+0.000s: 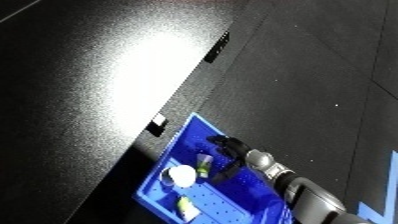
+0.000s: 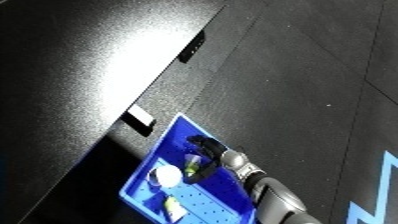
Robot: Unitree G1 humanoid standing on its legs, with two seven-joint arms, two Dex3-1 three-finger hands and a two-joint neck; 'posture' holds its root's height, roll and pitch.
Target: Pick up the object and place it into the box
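While a dark table [image 1: 80, 75] fills the upper left of the frame, the blue bin [image 1: 178, 145] sits at lower centre holding a white cup [image 1: 182, 175], a yellow-green item [image 1: 187, 206] and a small bottle [image 1: 204, 162]. Right of these, the right hand [image 1: 229, 150] reaches into the bin, fingers beside the bottle.

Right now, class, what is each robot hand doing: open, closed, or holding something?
Left hand: not in view.
Right hand: over the blue bin, beside a small clear bottle; whether its fingers are open or closed cannot be told.
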